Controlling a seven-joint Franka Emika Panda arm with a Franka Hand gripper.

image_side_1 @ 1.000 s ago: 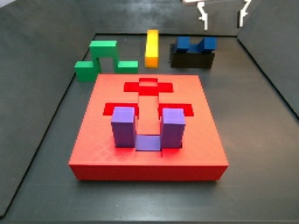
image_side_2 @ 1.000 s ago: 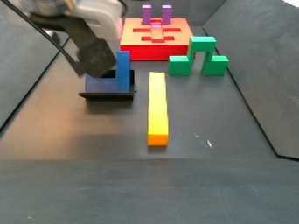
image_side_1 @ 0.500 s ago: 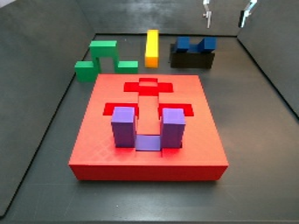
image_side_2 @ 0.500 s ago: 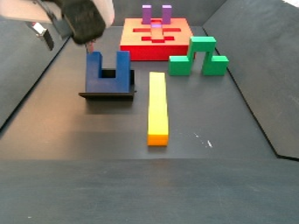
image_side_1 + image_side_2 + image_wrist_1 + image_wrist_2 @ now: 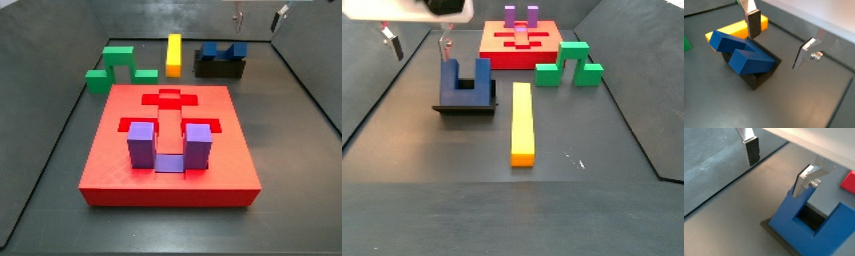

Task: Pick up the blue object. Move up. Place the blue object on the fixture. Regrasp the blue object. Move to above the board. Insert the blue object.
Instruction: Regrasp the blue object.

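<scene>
Blue object [image 5: 464, 76] sits on the fixture [image 5: 465, 104], prongs slanting up, in both side views; seen also in a wrist view [image 5: 743, 52] seated on the dark block [image 5: 756, 78]. Hand [image 5: 781, 43] is released, jaws spread wide with nothing between them; the silver fingers [image 5: 751, 149] hang clear above the blue object, not touching it. In a side view the hand [image 5: 416, 38] is high, up and a little to one side of the fixture, mostly cut off by the frame edge. Judged progress: pick-up, lift and placing on the fixture look done; regrasp not yet made. Left to do: regrasp, carry to above the board [image 5: 168, 148], insert. Board lies well apart from the fixture. It already carries a purple U-block [image 5: 168, 146] seated in one recess; the cross-shaped recess [image 5: 168, 99] near its far edge shows open. Which recess is meant for the blue object I cannot tell. Green block [image 5: 115, 67] and yellow bar [image 5: 174, 54] lie on the floor beside the fixture, untouched, not part of the job. The hand must come down squarely over the piece for the regrasp; prongs lean at a slant toward the board, but the approach looks unobstructed.
</scene>
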